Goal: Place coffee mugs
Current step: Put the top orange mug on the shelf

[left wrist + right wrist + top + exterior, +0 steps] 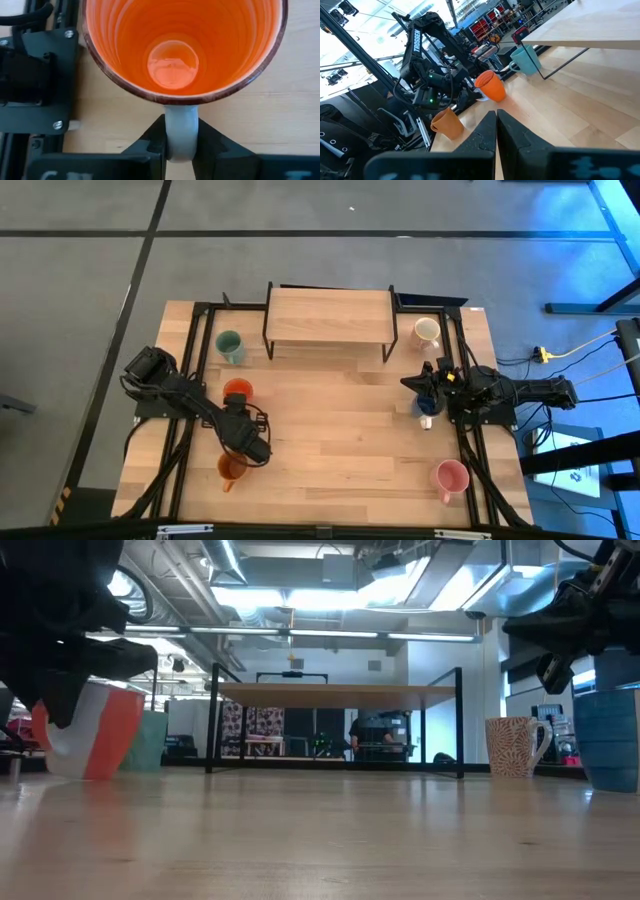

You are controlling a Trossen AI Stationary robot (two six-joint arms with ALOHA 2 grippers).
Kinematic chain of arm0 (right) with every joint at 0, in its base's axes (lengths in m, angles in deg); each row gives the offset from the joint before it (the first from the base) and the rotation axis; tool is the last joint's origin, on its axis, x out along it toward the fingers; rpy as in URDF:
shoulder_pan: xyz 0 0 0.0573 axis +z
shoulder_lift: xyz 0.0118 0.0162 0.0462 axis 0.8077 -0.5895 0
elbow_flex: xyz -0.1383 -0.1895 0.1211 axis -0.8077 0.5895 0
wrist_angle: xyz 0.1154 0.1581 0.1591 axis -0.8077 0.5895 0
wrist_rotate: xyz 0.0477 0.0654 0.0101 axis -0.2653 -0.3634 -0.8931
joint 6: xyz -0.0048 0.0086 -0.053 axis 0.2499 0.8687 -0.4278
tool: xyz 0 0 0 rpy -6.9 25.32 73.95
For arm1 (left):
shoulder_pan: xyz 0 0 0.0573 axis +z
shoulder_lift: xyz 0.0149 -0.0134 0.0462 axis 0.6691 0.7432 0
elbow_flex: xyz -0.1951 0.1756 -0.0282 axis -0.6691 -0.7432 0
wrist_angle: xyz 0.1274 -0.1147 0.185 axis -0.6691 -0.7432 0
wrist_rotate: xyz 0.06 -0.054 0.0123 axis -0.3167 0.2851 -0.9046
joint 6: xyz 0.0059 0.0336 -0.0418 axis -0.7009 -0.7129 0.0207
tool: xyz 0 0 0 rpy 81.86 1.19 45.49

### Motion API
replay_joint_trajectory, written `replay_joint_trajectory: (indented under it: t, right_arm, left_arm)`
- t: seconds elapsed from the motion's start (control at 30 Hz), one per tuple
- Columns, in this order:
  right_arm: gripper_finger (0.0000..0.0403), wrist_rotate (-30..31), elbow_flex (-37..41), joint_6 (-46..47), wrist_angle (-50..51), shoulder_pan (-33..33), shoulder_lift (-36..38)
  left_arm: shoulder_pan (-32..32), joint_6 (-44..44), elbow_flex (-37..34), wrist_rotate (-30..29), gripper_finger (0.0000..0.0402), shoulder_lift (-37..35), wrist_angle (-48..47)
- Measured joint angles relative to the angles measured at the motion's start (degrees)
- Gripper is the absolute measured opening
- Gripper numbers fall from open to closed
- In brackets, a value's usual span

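A red-orange mug (237, 389) with a pale handle stands upright on the left half of the wooden table (340, 440). My left gripper (238, 406) is just on its near side, shut on it. A green mug (230, 346) stands farther back and an orange mug (232, 469) nearer the front edge. On the right are a cream mug (427, 332), a dark blue mug (425, 409) and a pink mug (451, 478). My right gripper (424, 384) hovers shut above the dark blue mug (610, 735), touching nothing. My left gripper pinches the red-orange mug's pale handle (180, 125) between its two fingers (152, 142), one on each flat side of the loop. The fingers slant down at it from the table's near side. The mug (95, 730) stands upright with its base on the table.
A low wooden shelf on black legs (328, 318) stands at the far middle of the table. Black frame rails (190, 360) run along both side edges. The middle of the table between the two arms is bare wood.
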Motion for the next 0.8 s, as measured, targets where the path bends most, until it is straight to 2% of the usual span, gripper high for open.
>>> replay_joint_trajectory:
  t: [0.17,0.4,0.6,0.8]
  right_arm:
    - [0.0001,0.0,0.0,0.1,0.0,0.0,0.0]
    - [0.0001,0.0,0.0,0.1,0.0,0.0,0.0]
    - [0.0001,0.0,0.0,0.0,0.1,0.0,0.0]
    - [0.0001,0.0,0.0,0.0,0.1,0.0,0.0]
  left_arm:
    - [-0.2,-0.2,0.0,0.2,0.0048,-0.2,-0.2]
    - [-1.1,-2.7,1.0,-0.6,0.0048,-5.2,-1.2]
    - [-0.4,-11.3,8.5,-6.9,0.0048,-8.3,-4.6]
    - [3.3,-23.6,19.3,-8.9,0.0048,-8.8,-9.3]
